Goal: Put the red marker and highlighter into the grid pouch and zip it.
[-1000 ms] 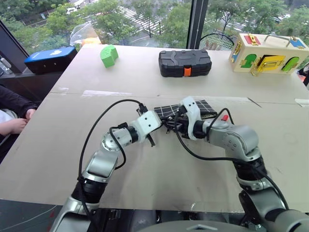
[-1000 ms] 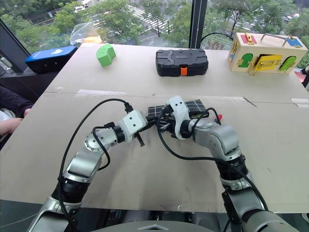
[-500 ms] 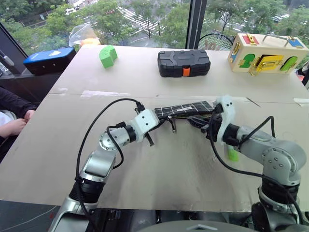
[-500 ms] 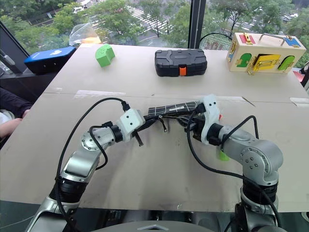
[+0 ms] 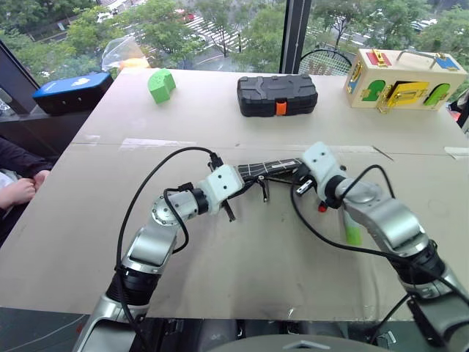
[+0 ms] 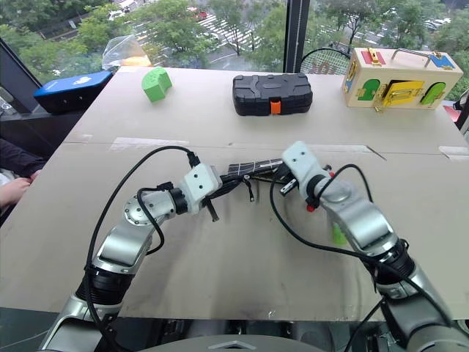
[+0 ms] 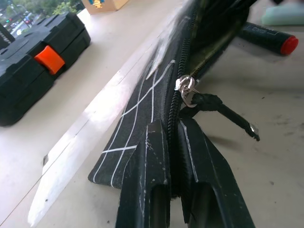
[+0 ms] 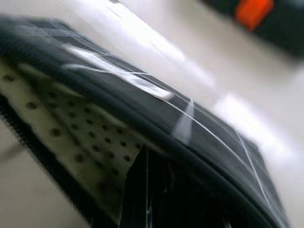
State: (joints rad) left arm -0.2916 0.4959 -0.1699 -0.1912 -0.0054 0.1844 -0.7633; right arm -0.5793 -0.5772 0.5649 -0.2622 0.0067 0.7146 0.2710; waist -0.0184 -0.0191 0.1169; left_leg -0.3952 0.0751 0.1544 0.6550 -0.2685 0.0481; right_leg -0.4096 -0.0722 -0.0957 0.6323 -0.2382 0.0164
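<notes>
The grid pouch (image 5: 270,169) hangs stretched on edge between my two grippers, just above the table. My left gripper (image 5: 244,182) is shut on its left end, and the zipper slider (image 7: 186,88) with its dark pull cord dangles just beyond the fingers. My right gripper (image 5: 297,176) has its fingers in the pouch's gaping mouth, where the pale dotted lining (image 8: 71,128) shows. The red marker (image 7: 264,36) lies on the table on the near side of the pouch. The highlighter (image 5: 353,233) lies on the table beside my right forearm.
A black hard case with an orange latch (image 5: 277,94), a green block (image 5: 163,84) and a blue box (image 5: 69,89) stand along the far side. A wooden latch box (image 5: 401,78) sits far right. A person's hand (image 5: 15,192) rests at the left edge.
My right gripper slid from beside the left one out to the pouch's right end, then back left to its open mouth. The pouch went from lying flat to stretched on edge. My left gripper kept still.
</notes>
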